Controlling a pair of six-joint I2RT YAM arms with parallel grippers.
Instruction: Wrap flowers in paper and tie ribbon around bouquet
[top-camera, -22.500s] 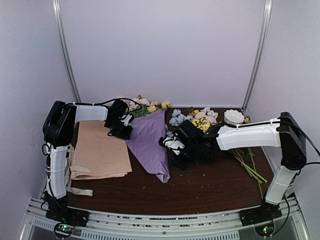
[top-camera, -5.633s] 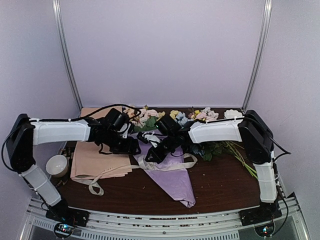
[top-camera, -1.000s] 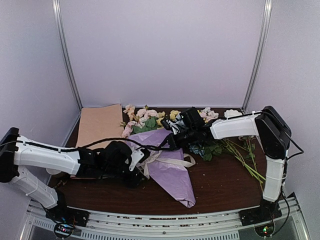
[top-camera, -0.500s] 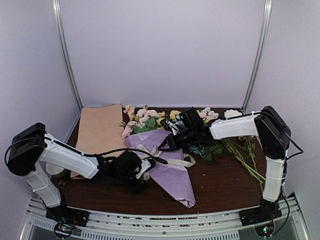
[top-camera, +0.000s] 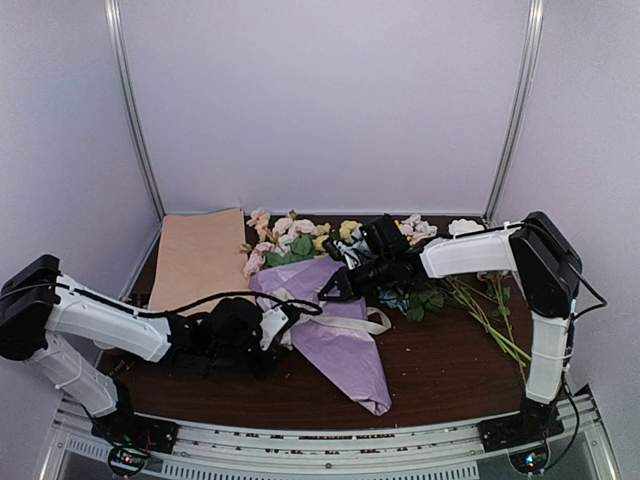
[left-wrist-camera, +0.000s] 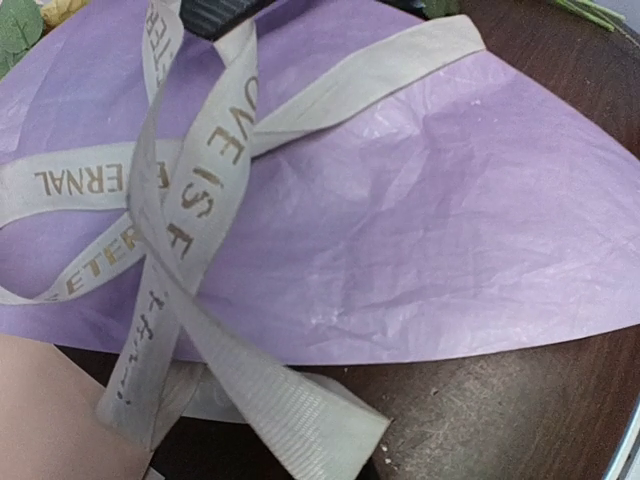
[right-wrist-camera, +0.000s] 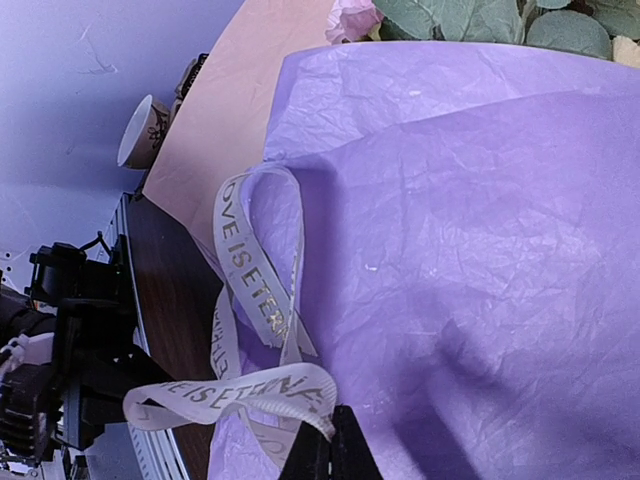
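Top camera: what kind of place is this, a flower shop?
Probably a robot test booth, not a shop: bare pale walls, left arm and right arm bolted to one table, with a paper-wrapped bouquet and ribbon.

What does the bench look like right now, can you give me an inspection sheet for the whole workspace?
Surface: dark wooden table, a few specks.
Job's things: bouquet lying on its side, flowers at the far end; ribbon looped loosely over the purple paper.
Clutter: tan paper sheets far left; paper cup beside them; second flower bunch at right.
Fingers: left fingers shut on the ribbon; right fingers shut on the ribbon.
Cables: black cable along the left arm.
Surroundings: pale walls, metal rails.
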